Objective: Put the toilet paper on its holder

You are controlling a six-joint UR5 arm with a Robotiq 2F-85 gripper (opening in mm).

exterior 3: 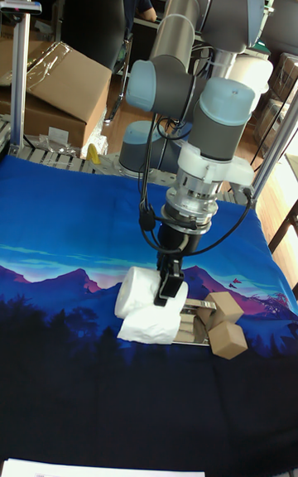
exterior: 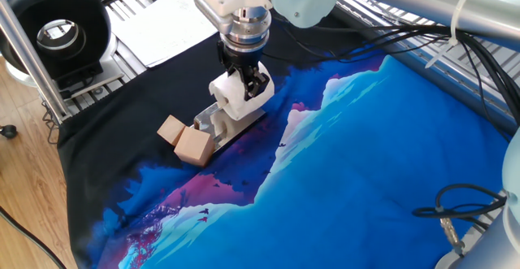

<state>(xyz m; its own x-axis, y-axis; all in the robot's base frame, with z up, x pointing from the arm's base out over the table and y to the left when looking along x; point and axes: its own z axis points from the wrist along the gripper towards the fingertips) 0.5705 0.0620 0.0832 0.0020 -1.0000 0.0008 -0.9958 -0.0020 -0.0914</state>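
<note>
Gripper (exterior 3: pixel 171 286) clamps the toilet paper (exterior 3: pixel 149 305), holding it just above the holder (exterior: pixel 230 123) on the dark cloth. Roll looks light and squashy, so gripping across its middle seems safest.

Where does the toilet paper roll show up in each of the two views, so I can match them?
Fixed view: the toilet paper is upper centre-left, in the gripper, over the far end of the holder.
Tall fixed view: the toilet paper is below centre, left of the wooden cubes.
Shared landmark: the wooden cubes, at the holder's other end.
</note>
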